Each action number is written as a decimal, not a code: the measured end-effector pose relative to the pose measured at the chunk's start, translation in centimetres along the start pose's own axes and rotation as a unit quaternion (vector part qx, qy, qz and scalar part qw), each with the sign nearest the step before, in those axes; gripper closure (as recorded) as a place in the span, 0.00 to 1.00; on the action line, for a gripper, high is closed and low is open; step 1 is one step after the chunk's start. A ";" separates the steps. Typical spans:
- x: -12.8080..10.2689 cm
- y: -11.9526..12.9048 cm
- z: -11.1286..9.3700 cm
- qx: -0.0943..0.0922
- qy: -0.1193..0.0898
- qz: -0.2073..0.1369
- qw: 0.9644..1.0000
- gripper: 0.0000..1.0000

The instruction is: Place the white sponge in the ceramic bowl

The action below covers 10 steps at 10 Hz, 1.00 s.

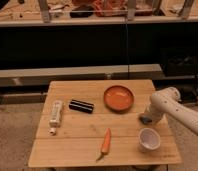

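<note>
The ceramic bowl (118, 97) is a wide shallow orange dish on the far right part of the wooden table (72, 145); it looks empty. My white arm comes in from the right. Its gripper (145, 119) is low over the table, just to the front right of the bowl and just behind the white cup (148, 139). A small dark grey lump at the gripper's tip (141, 119) looks like the gripper's own fingers. I cannot tell whether the white sponge is held or lies on the table.
A long white tube (55, 113) lies at the left. A black oblong object (81, 105) lies in the middle, left of the bowl. A carrot (106, 143) lies near the front edge. A dark shelf and rail run behind the table.
</note>
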 end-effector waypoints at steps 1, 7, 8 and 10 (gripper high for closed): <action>0.0 -0.2 0.0 0.002 0.001 -0.001 1.000 0.56; 0.2 -1.6 -1.4 0.002 0.009 -0.005 1.000 1.00; 0.1 -2.1 -1.7 0.003 0.010 -0.009 1.000 1.00; 0.1 -2.3 -2.1 0.005 0.012 -0.009 1.000 1.00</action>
